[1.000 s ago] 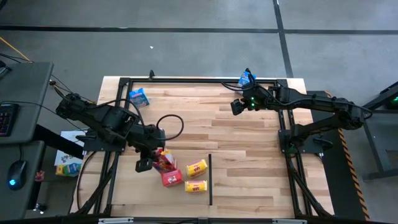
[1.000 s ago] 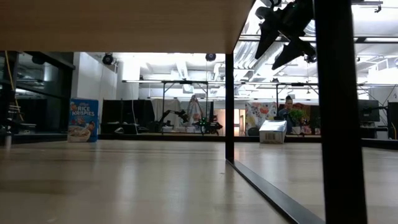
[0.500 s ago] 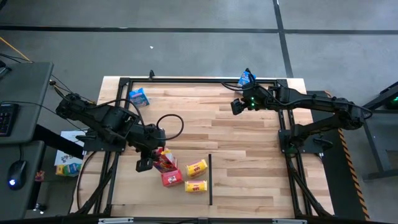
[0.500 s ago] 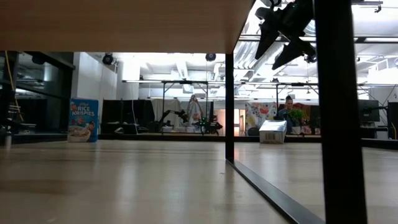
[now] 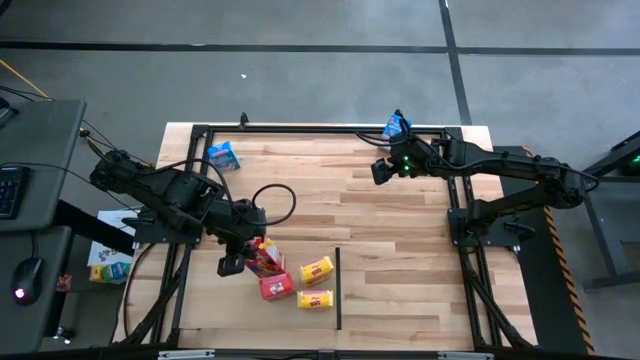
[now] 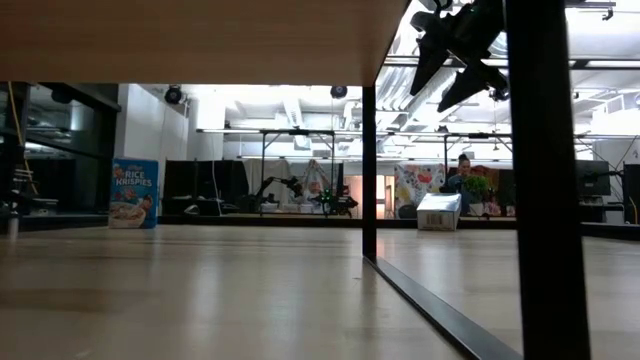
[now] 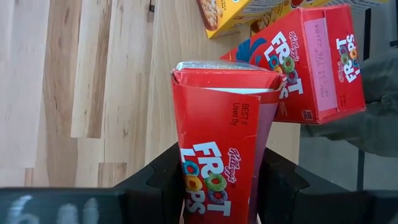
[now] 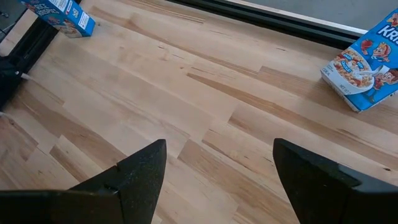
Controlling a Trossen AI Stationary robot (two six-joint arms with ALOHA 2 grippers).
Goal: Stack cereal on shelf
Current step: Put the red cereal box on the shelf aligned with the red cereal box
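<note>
My left gripper [image 5: 238,258] is shut on a red cereal carton [image 7: 217,143] over the table's near left part. A second red carton [image 7: 311,62] lies flat on the wood just on the near side of it. Two yellow cartons [image 5: 316,270] [image 5: 314,299] lie to its right. One blue carton [image 5: 223,155] stands at the far left. Another blue carton [image 5: 396,127] lies at the far edge, beside my right gripper [image 5: 380,172]. That gripper hangs open above bare wood with nothing between its fingers [image 8: 143,174]. My left gripper pinches the red carton's two narrow sides [image 7: 180,186] between its two fingers, toward the end nearest the wrist. The fingers slant down from the table's left side and lie along the carton. Its flap end [image 7: 227,68] points away from the fingers, over the second red carton.
A black frame [image 5: 300,128] runs round the table, with a short black divider [image 5: 338,290] at the near middle. In the low view a wooden board [image 6: 190,40] spans the top left, borne by black posts [image 6: 369,170]. Bare wood lies across the table's middle and right.
</note>
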